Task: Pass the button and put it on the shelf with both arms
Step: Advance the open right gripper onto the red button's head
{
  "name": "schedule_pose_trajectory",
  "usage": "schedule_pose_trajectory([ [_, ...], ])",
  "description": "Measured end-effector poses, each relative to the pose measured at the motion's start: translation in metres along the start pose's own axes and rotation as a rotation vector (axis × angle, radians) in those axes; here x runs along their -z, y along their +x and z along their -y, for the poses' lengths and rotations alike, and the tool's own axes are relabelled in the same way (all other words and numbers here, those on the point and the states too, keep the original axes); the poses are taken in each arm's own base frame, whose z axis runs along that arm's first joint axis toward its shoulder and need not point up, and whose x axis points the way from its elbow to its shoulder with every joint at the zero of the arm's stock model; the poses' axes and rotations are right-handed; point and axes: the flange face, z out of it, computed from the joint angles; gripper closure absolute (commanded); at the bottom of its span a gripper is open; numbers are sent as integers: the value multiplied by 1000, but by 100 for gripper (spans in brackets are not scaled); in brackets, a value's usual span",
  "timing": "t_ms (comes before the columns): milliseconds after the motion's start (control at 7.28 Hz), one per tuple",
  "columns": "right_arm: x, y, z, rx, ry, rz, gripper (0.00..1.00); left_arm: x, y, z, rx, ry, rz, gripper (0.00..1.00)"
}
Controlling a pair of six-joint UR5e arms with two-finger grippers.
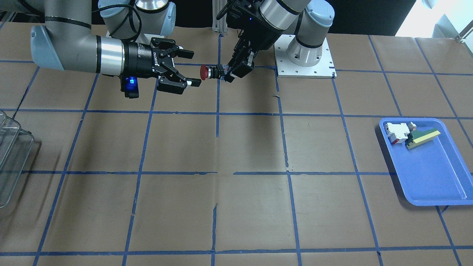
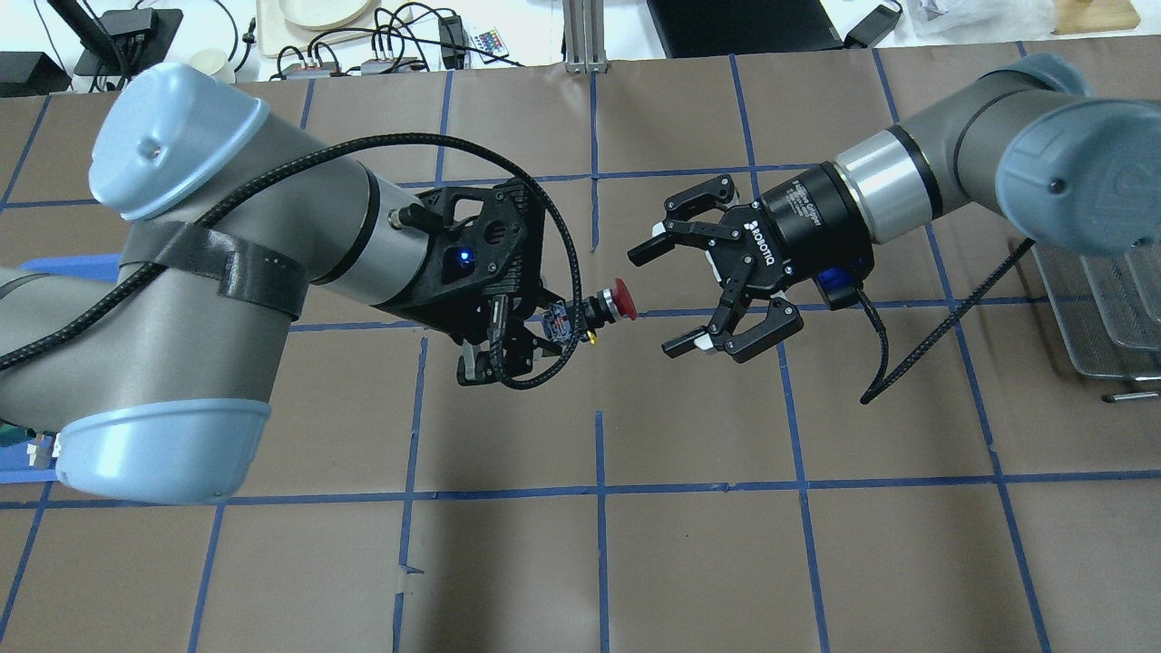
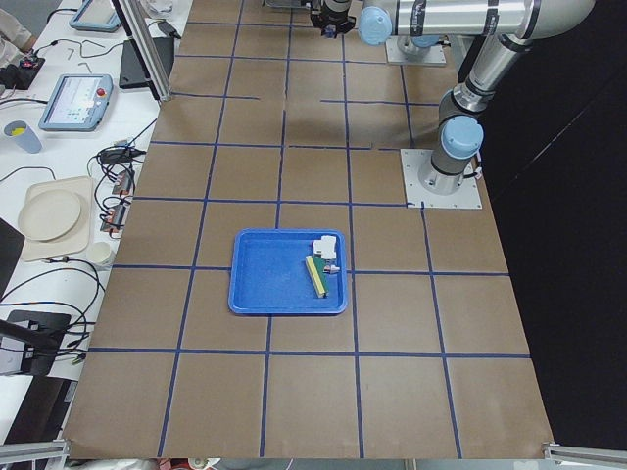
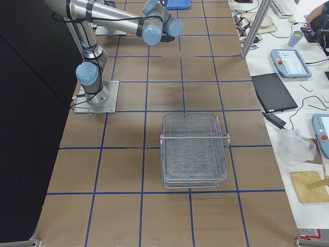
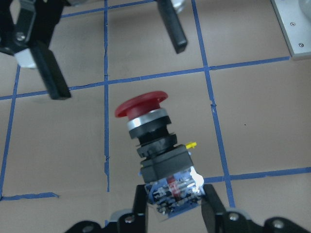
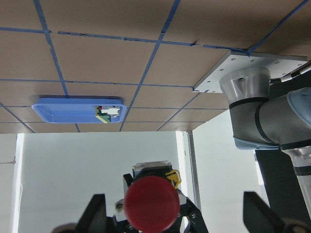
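Overhead exterior: our left claw [image 2: 547, 328] clamps the button [image 2: 606, 307] by its end; our right claw [image 2: 658, 300] gapes. Light, stiff, we judge; take its black body.

Small push button [image 1: 211, 72], red mushroom-shaped cap, black cylindrical body, grey end block: held aloft, lying roughly horizontal, cap outward. Black two-finger left gripper [image 2: 555, 325] on a silver-grey arm with light-blue joint caps: clamped on the end block. Matching right gripper [image 2: 658, 299]: fingers spread wide, facing the cap, just beside it, apart from it.
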Motion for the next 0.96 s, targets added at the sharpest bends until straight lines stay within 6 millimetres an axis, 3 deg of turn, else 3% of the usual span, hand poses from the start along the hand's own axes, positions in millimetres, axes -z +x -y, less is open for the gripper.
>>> schedule_pose_trajectory([
  [962, 1, -8, -3, 24, 1, 45, 0, 0, 2, 1, 12, 0, 1, 86],
])
